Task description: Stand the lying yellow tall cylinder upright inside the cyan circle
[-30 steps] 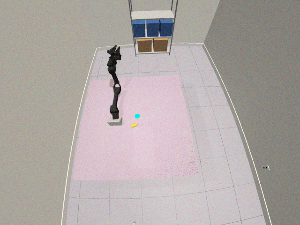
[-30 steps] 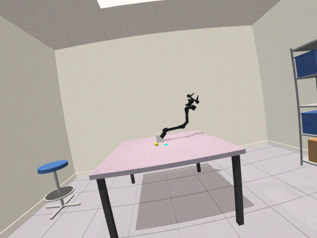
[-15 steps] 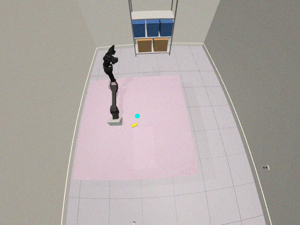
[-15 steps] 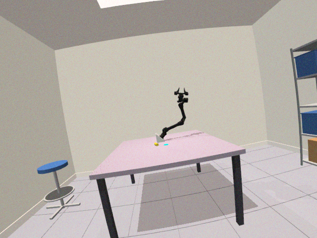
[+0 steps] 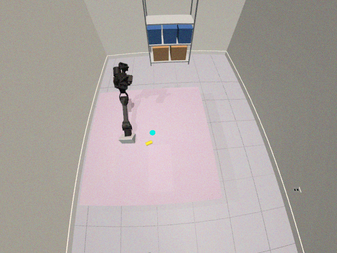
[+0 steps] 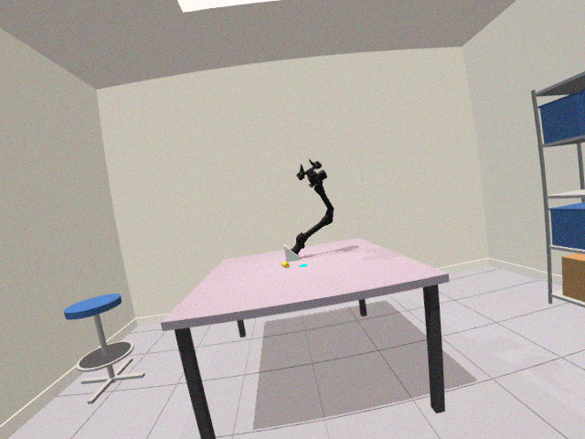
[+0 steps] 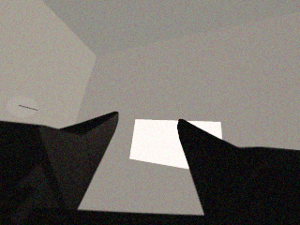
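I see the cylinder (image 5: 148, 143) lying on its side on the pink table (image 5: 163, 174), short yellow tube, long axis tilted slightly from the table's near edge. The circle (image 5: 152, 132) is a flat cyan disc, just beside the cylinder, not touching. Both sit near the arm's base.

yellow cylinder (image 5: 148, 143) – cyan circle (image 5: 152, 132) – pink table (image 5: 174, 168)
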